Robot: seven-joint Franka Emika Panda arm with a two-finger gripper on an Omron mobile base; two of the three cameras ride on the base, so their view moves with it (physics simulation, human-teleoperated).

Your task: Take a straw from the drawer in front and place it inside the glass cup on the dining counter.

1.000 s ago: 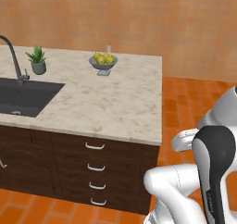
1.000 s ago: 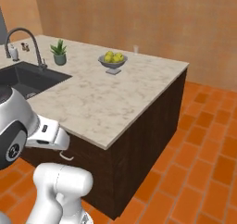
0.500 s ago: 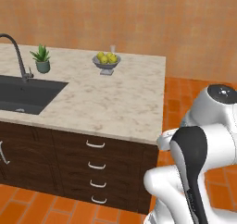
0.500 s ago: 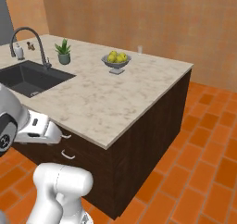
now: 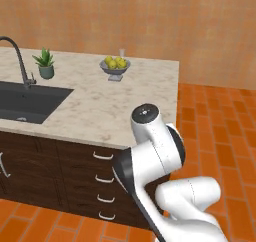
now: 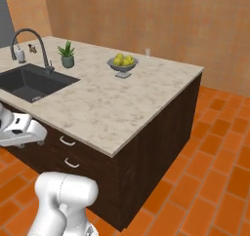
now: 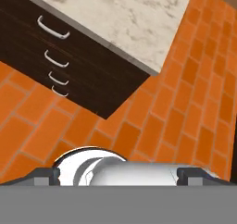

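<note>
Gripper: the gripper [image 7: 118,172] is seen low in the hand view, pointed down at the orange brick floor [image 7: 194,102]; the two dark fingertips [image 7: 46,173] are spread wide apart, nothing between them.
Arm: the white arm [image 5: 152,156] is folded up right in front of the island's near edge.
Drawers: four stacked drawers [image 5: 105,183] with curved silver handles are found in the dark-brown front under the near edge, toward the right corner. All are shut. The top drawer [image 7: 53,28] can be spotted in the hand view too.
Straw: can't be made out anywhere.
Dining counter: the beige marble top [image 5: 100,113] is laid over dark-brown cabinets.
Sink: a dark sink [image 5: 27,101] is sunk into the left part of the counter, with a curved faucet [image 5: 17,56] at its back edge.
Plant: a small potted plant [image 5: 45,65] is set just behind the sink, near the faucet.
Soap bottle: a small pale bottle [image 6: 19,53] is parked by the faucet at the far left edge.
Fruit bowl: a grey footed bowl of lemons [image 5: 115,66] is placed toward the far edge, right of the plant.
Glass cup: the clear tumbler [image 5: 121,52] is standing upright just behind the bowl, close to the far edge; also picked up in the right base view [image 6: 147,52].
</note>
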